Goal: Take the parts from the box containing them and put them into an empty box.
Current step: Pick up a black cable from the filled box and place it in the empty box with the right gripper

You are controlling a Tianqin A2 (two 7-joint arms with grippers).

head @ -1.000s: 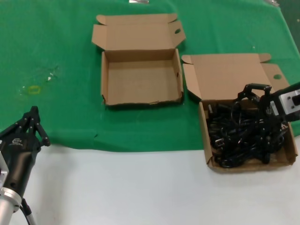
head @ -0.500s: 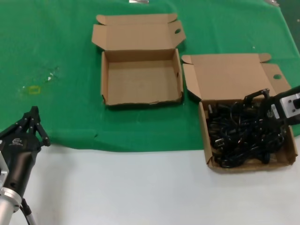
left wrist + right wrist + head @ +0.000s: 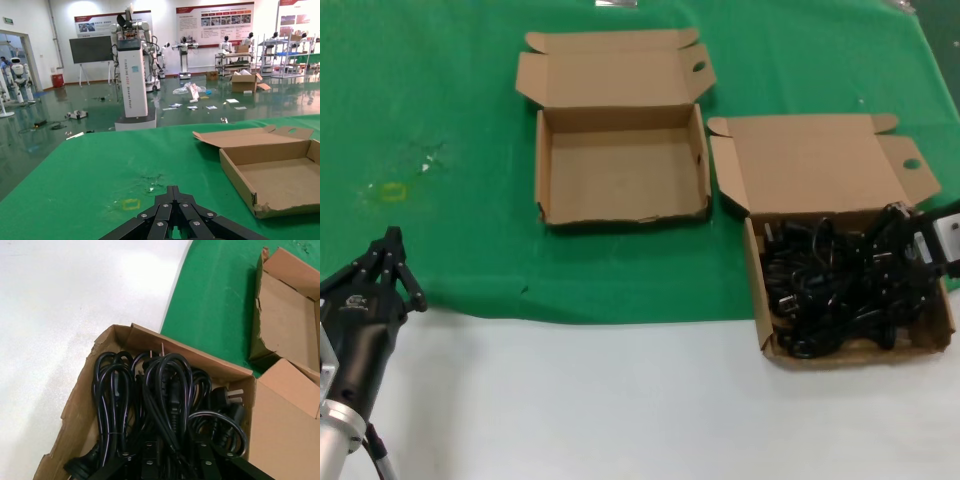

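The parts, a tangle of black power cords [image 3: 835, 285], fill the cardboard box at the right [image 3: 765, 345], whose lid [image 3: 810, 165] lies open behind it. The empty box [image 3: 620, 165] stands open to its left on the green cloth. My right gripper [image 3: 900, 248] is down in the cord pile at the box's right side. In the right wrist view its fingers [image 3: 148, 462] are closing, with cords [image 3: 167, 385] between them. My left gripper [image 3: 388, 262] is parked at the near left, shut and empty, its tips [image 3: 173, 190] together over the cloth.
A green cloth [image 3: 440, 120] covers the far half of the table, and bare white table [image 3: 570, 400] lies in front. A small yellow mark [image 3: 131, 204] is on the cloth ahead of the left gripper. The empty box [image 3: 280, 175] shows beside it.
My right gripper has come down from above the box into the cord pile and moved a little to the right. The left arm has not moved.
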